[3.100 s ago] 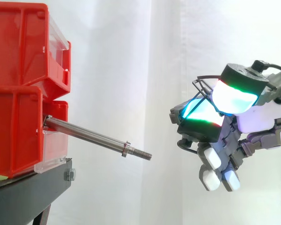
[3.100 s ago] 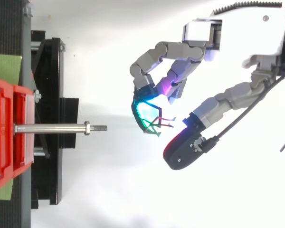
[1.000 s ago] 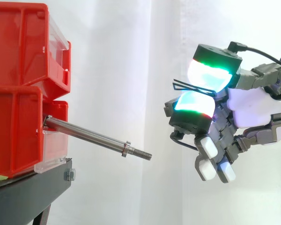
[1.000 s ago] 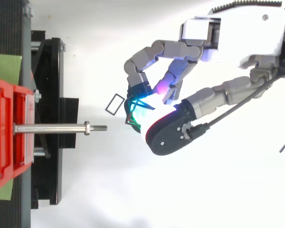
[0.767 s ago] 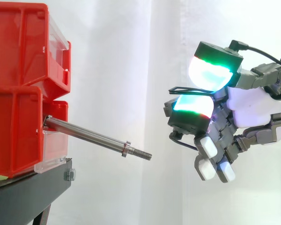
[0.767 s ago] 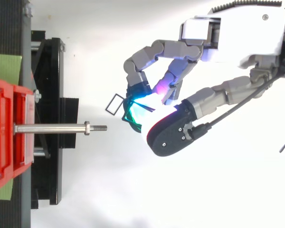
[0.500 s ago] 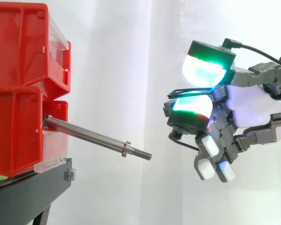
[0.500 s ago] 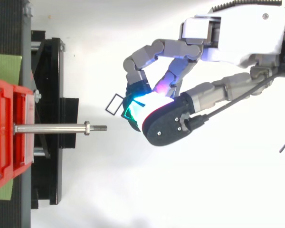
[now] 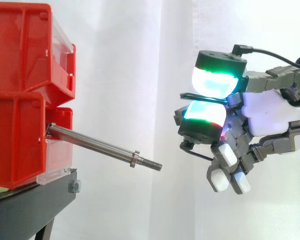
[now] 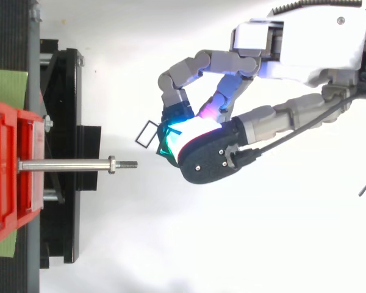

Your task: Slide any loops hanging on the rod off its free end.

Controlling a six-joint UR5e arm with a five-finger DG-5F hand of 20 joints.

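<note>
The steel rod [image 9: 100,146] juts from the lower red bin [image 9: 15,140] and slopes down to the right, ending in a threaded tip [image 9: 152,164]. Nothing hangs on the rod [image 10: 73,164]. My hand [image 9: 270,120] hovers to the right of the free end, apart from it. A thin black wire loop [image 9: 190,94] is pinched between two glowing green-white pads, one above the other. Seen from the top view, the loop [image 10: 143,130] pokes out to the left of the hand [image 10: 305,43], a little beyond the rod's tip and to its side. A second wire strand [image 9: 195,152] shows under the lower pad.
Two red bins [image 9: 25,50] are stacked on a black stand [image 9: 35,200] at the left. The stand's black frame [image 10: 61,152] reaches out below the rod. A white curtain [image 9: 140,60] hangs behind, and there is open space between the rod's tip and my hand.
The upper pad has come down onto the lower one, pinching the wire loop, which has turned flat. The hand has drifted slightly left towards the rod's tip. The rod stayed bare.
</note>
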